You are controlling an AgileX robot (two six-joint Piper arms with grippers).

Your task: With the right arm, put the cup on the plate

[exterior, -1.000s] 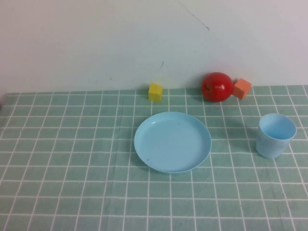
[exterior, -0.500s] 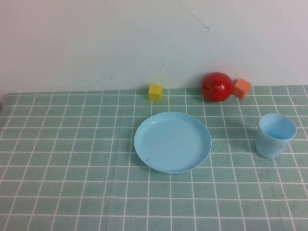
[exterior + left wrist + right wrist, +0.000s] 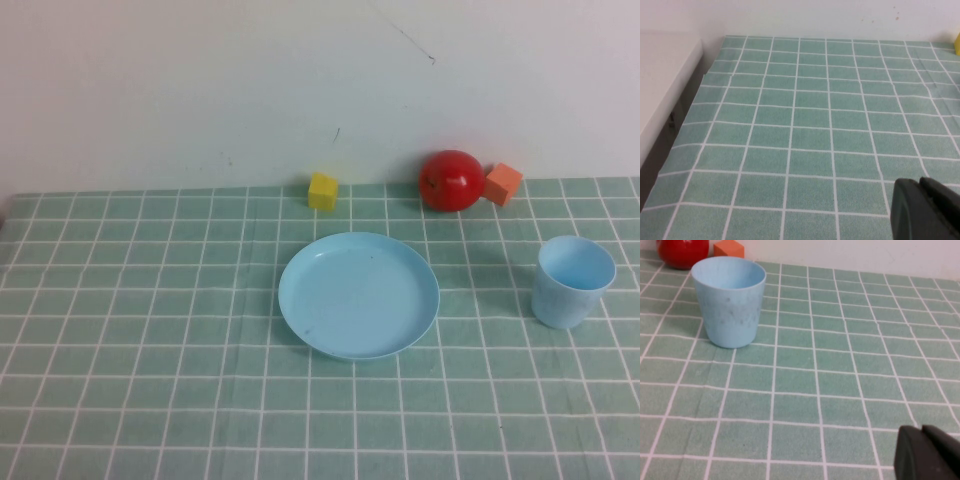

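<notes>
We locate the cup (image 3: 572, 281) upright at the right edge of the high view, well apart from the plate (image 3: 358, 295) at centre frame. In the right wrist view the cup (image 3: 729, 300) stands at upper left, its axis vertical, with the right gripper (image 3: 927, 452) at lower right, clear of it and holding nothing. The right arm is the nearer. The left gripper (image 3: 925, 208) hangs over bare table (image 3: 805, 120). We cannot tell the opening of either gripper.

both pincers cut off at wrist-view edges: left pincer (image 3: 925, 210), right pincer (image 3: 927, 452); neither visible in high view.
</notes>
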